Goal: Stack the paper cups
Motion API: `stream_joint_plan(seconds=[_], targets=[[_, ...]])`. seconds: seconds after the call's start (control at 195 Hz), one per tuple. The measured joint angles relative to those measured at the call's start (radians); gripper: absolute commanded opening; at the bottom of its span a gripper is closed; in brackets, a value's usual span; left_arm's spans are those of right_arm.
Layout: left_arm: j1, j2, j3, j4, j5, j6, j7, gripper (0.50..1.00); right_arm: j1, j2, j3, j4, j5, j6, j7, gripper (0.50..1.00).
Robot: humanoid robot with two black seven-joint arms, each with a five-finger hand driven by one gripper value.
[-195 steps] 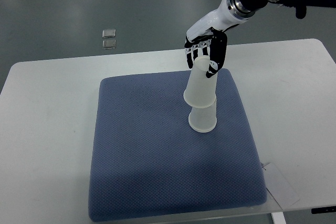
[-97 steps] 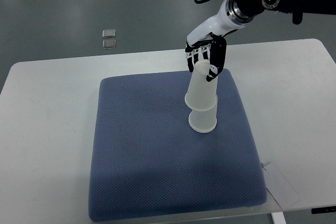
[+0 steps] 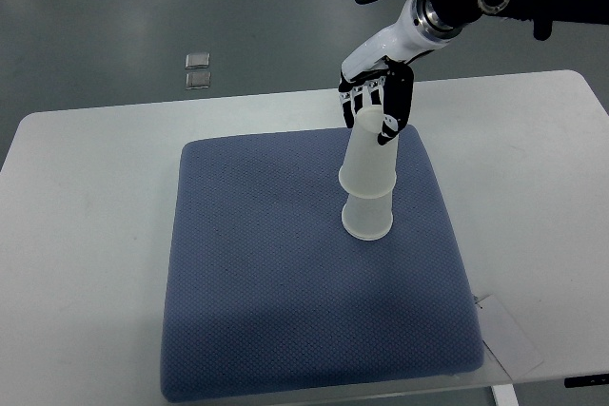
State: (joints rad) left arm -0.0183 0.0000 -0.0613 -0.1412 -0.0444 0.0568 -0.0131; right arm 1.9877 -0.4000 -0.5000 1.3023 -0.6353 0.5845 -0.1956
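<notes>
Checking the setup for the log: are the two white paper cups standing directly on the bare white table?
No: the right hand holds one white paper cup over the other, which stands on the blue padded mat covering the white table.

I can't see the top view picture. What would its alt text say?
A robot's right hand grips the upturned base of a paper cup, which sits upside down over a second upside-down cup. The lower cup stands on a blue mat covering a white table.

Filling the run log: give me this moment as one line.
right hand: shut on upper cup | upper cup: inverted, partly over lower cup | lower cup: inverted on blue mat | left hand: not in view
</notes>
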Motion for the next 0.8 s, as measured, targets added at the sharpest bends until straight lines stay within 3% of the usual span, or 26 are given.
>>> stream_joint_plan(seconds=[0.59, 0.688, 0.801], targets=[[0.000, 0.000, 0.000, 0.000, 0.000, 0.000, 0.000, 1.000, -0.012, -0.002, -0.003, -0.010, -0.035, -0.002, -0.001, 0.641], [0.000, 0.000, 0.000, 0.000, 0.000, 0.000, 0.000, 1.000, -0.013, -0.004, -0.006, -0.010, -0.035, -0.002, -0.001, 0.656], [0.000, 0.000, 0.000, 0.000, 0.000, 0.000, 0.000, 1.000, -0.013, -0.006, -0.008, -0.010, -0.034, -0.002, -0.001, 0.709]])
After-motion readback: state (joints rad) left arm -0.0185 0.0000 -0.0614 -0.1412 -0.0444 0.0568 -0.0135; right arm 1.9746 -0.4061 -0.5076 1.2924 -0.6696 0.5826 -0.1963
